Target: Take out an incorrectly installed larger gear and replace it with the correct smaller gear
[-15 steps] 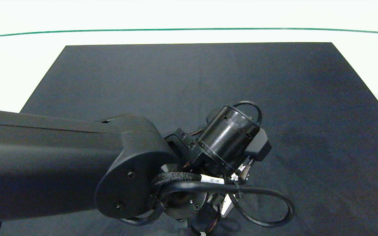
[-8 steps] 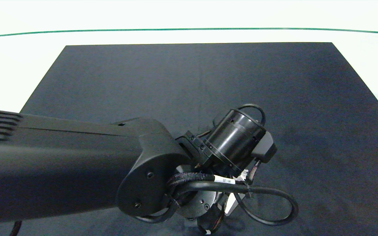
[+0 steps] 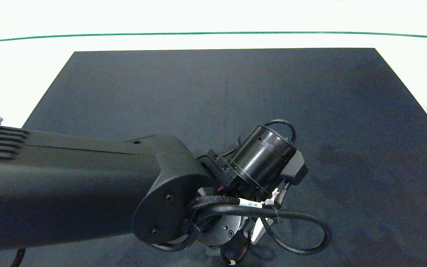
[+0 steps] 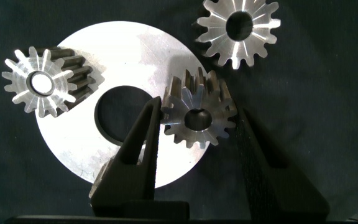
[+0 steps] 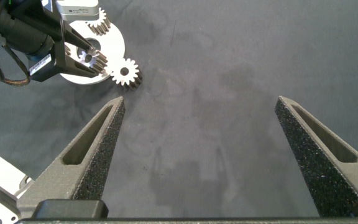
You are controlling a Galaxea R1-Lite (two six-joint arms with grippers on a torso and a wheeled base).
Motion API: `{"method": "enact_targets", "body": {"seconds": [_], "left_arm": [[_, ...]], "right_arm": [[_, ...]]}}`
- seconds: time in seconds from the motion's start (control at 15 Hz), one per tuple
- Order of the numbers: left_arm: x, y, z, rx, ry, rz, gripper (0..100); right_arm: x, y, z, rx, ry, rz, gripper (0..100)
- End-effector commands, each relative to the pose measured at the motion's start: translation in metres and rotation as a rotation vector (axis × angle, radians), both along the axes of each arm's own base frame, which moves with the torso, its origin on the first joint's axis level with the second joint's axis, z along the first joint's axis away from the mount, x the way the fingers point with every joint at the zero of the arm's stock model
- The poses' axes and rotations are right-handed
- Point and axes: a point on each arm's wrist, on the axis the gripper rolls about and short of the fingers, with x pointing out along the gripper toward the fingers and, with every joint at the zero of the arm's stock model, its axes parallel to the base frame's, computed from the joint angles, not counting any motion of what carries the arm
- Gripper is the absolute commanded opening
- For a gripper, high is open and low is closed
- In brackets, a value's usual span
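Reaching farther across the mat than a second ago, our left gripper (image 4: 194,124) straddles a small gear (image 4: 197,116) on the round plate (image 4: 79,155), fingers apart, one touching its teeth. We judge it is gripping or seating it. Our right gripper (image 5: 204,155) waits wide open, well aside.

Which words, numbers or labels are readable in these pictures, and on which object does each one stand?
White tag on the left arm's cable: printed characters, too small to read.
White label near the left gripper: print too blurred to read.
Gears and round metal plate: no markings visible.
Nothing can be quoted with certainty.
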Motion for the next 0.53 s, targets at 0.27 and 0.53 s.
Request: {"method": "enact_targets", "body": {"seconds": [0.27, 0.53], "left_arm": [[-0.0017, -0.0001, 0.0011, 0.003, -0.001, -0.003, 13], [-0.0041, 0.0009, -0.0003, 0.037, 0.018, -0.009, 13]], "right_arm": [[0.0012, 0.001, -0.0019, -0.009, 0.008, 0.0, 100], [0.0023, 0.0019, -0.0031, -0.014, 0.014, 0.001, 100]]}}
